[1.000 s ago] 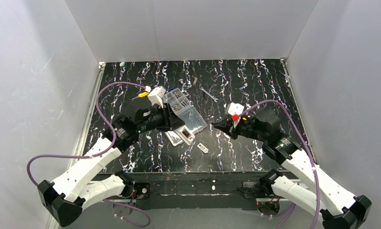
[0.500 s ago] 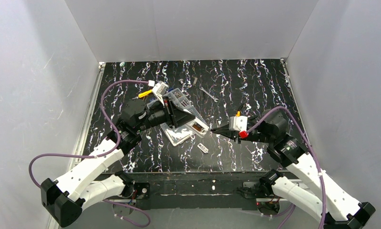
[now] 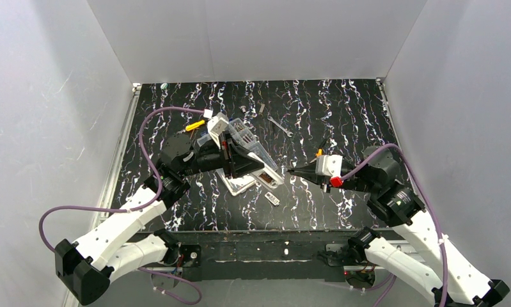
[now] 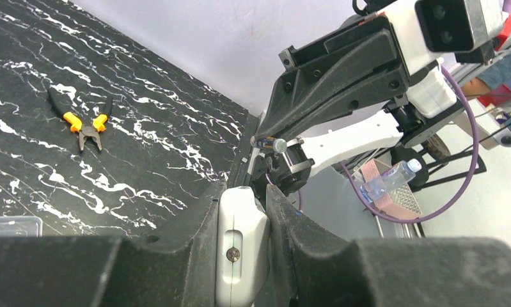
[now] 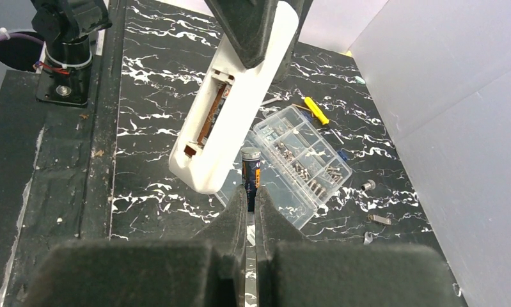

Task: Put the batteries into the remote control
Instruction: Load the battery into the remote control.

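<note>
**A:** What has been altered over the last second?

**B:** The remote control (image 5: 240,109) has been moved to the right; it was already held up in the left jaws a second ago. It is still clamped between the left jaws, which are closed on its upper end. It is held tilted, with the dark compartment turned toward the right jaws.

**A:** And the right side?

**B:** The right jaws have been swung round to face the remote. They are pinched almost shut on a battery (image 5: 250,167), whose far end is left protruding beyond them. The remote's lower end is found just ahead of those jaws and slightly to their left. In the top view a small gap is seen between the two.

**A:** What is meant for the task?

**B:** Pick-up is judged finished, and insertion is being lined up. The battery is not yet seated.

**A:** What cannot be made out?

**B:** The display end is covered by the left jaws. Coppery parts are glimpsed inside the compartment, but it cannot be told whether a battery is already lodged there. The battery's polarity marks cannot be read. A small white piece (image 3: 272,199), on the worktop below and between both jaws, cannot be identified. The clear box (image 5: 304,160) is partly hidden beyond the battery.
</note>
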`<state>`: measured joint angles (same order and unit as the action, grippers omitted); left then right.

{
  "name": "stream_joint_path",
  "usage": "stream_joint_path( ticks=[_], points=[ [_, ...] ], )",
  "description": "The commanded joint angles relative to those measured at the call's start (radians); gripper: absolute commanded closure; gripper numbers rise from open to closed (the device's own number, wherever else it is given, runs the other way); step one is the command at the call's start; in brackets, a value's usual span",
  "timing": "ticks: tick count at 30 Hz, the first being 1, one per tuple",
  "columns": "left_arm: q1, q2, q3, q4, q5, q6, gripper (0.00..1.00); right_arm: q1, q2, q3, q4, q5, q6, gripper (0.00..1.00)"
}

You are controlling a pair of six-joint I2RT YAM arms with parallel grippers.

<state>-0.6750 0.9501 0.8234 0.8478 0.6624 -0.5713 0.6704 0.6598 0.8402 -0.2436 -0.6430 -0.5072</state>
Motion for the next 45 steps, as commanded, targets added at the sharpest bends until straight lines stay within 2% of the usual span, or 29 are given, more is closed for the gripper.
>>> stream_joint_path(
  ticks=[1, 10, 15, 18, 19, 22, 25, 29, 33, 40, 42, 45],
  points=[
    [0.006, -0.04, 0.0, 0.102, 0.077, 0.046, 1.0, 0.001, -0.009, 0.061, -0.019, 0.016, -0.021, 0.99],
    [0.006, -0.048, 0.009, 0.006, 0.013, 0.07, 1.0, 0.001, -0.032, 0.044, 0.033, -0.038, -0.019, 0.99],
    [0.006, -0.055, -0.007, 0.001, -0.089, 0.036, 1.0, 0.001, -0.021, 0.059, 0.014, -0.039, -0.01, 0.99],
    [0.006, -0.069, -0.033, -0.016, -0.238, -0.045, 1.0, 0.001, -0.007, 0.061, 0.091, 0.102, 0.213, 0.99],
    [0.005, -0.078, -0.045, -0.037, -0.313, -0.084, 1.0, 0.002, 0.004, 0.078, 0.066, 0.121, 0.252, 0.99],
    [0.006, -0.1, -0.07, -0.097, -0.502, -0.201, 1.0, 0.002, 0.035, 0.136, -0.04, 0.106, 0.26, 0.99],
    [0.006, -0.096, -0.057, -0.161, -0.579, -0.282, 1.0, 0.003, 0.037, 0.143, -0.079, 0.116, 0.274, 0.99],
    [0.005, -0.065, -0.023, -0.204, -0.582, -0.35, 1.0, 0.003, 0.046, 0.189, -0.134, 0.152, 0.303, 0.99],
    [0.006, -0.008, -0.034, -0.04, -0.487, -0.403, 1.0, 0.003, 0.121, 0.317, -0.289, 0.181, 0.3, 0.99],
    [0.006, 0.119, -0.08, 0.198, -0.436, -0.608, 1.0, 0.003, 0.4, 0.71, -0.811, 0.17, 0.223, 0.99],
    [0.006, 0.153, -0.072, 0.23, -0.413, -0.65, 1.0, 0.004, 0.459, 0.778, -0.887, 0.13, 0.207, 0.99],
    [0.003, 0.188, -0.046, 0.239, -0.359, -0.679, 1.0, 0.005, 0.482, 0.805, -0.904, 0.119, 0.238, 0.99]
  ],
)
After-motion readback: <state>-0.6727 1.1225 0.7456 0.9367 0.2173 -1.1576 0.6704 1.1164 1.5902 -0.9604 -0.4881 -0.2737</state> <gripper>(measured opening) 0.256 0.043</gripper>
